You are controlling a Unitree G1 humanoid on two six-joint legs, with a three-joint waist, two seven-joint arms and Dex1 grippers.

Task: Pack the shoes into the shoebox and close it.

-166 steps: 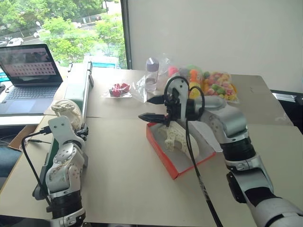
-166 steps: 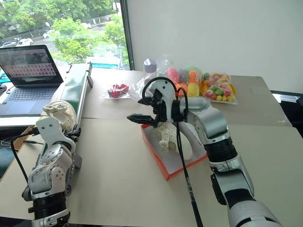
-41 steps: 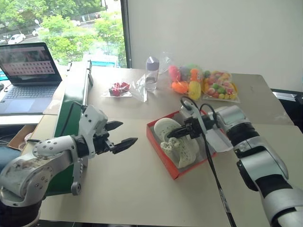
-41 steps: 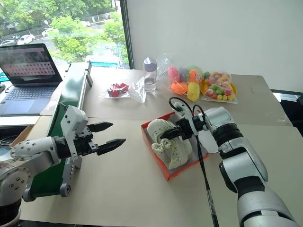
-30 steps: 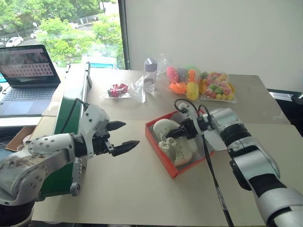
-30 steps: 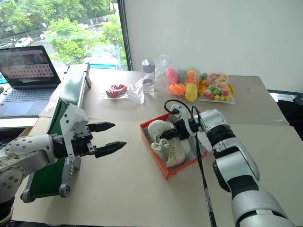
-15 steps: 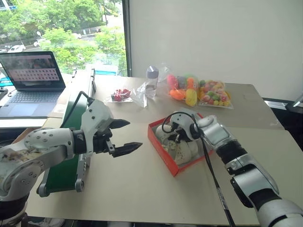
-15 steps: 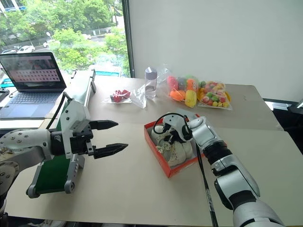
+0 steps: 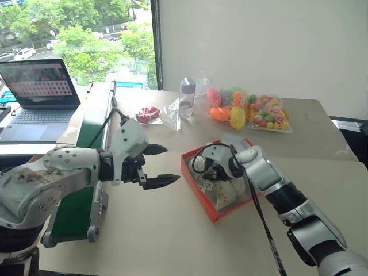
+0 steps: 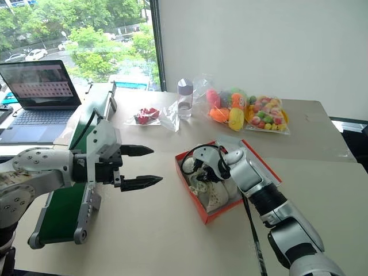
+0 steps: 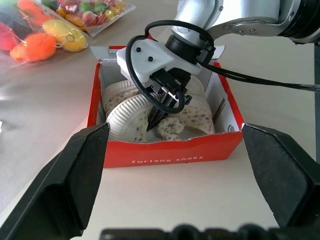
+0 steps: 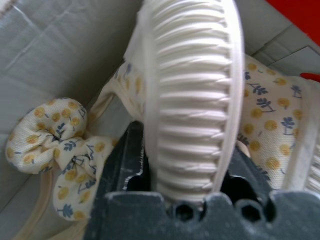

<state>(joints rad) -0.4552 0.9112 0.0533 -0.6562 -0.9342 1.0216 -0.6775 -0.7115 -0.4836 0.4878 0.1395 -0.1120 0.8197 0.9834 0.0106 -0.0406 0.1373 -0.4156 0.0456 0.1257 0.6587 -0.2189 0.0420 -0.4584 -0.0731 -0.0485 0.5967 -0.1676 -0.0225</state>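
The right gripper [image 11: 161, 107] reaches down into the open shoebox [image 11: 165, 152], its two fingers straddling the ribbed sole edge of one of the shoes [image 12: 187, 95]; the fingers sit on either side of that sole, but whether they are pinching it or have slackened cannot be told. Both shoes [image 9: 221, 184] lie in the box on the table [image 9: 172, 230], one turned on its side with its sole up, the floral-lined parts tangled against each other. The left gripper [image 9: 156, 167] hovers above the table beside the box, fingers spread wide and holding nothing. The main risk, as it appears, is that the tilted shoe stands too high: if it is let go while leaning on its edge, it may stay propped above the walls and stop the lid [image 10: 260, 164], lying flat behind the box, from closing. Pulling the right arm out carelessly could also drag the shoe back out, or snag the black cable [image 9: 259, 213] on the box rim and shift the light cardboard.
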